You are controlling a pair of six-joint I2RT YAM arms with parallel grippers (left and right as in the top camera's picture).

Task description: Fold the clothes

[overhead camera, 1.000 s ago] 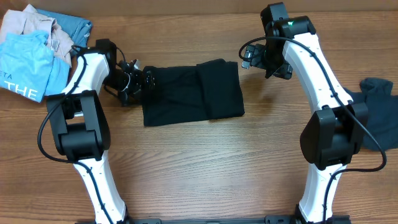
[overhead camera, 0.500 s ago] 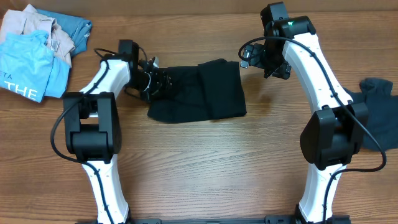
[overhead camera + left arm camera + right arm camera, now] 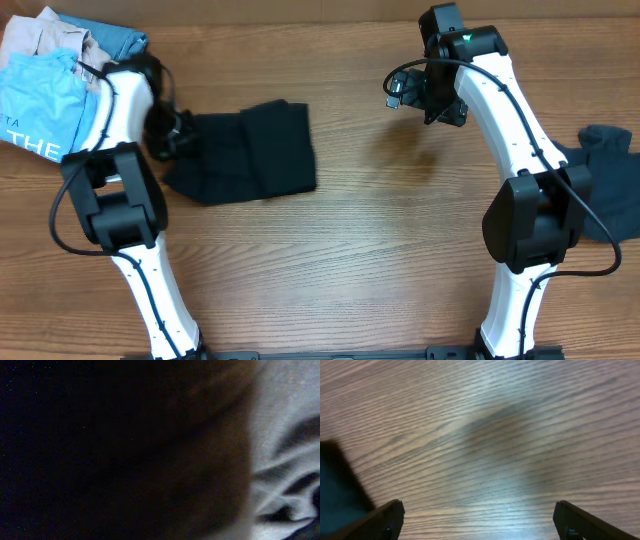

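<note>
The folded black T-shirt lies left of the table's middle. My left gripper is at the shirt's left edge, shut on the fabric. The left wrist view is blurred: black cloth fills most of it, and pale fabric shows at the right. My right gripper hovers open over bare wood at the back right, well apart from the shirt. Its two fingertips stand wide with nothing between them. More clothes lie in a pile at the back left and one at the right edge.
The back-left pile holds a light-blue lettered shirt, a beige one and a teal one, close to my left arm. A dark slate-blue garment lies at the right edge. A dark cloth corner shows left in the right wrist view.
My left gripper closed on the black T-shirt's left edge and dragged the whole shirt left toward the pile. The right arm has not moved.
</note>
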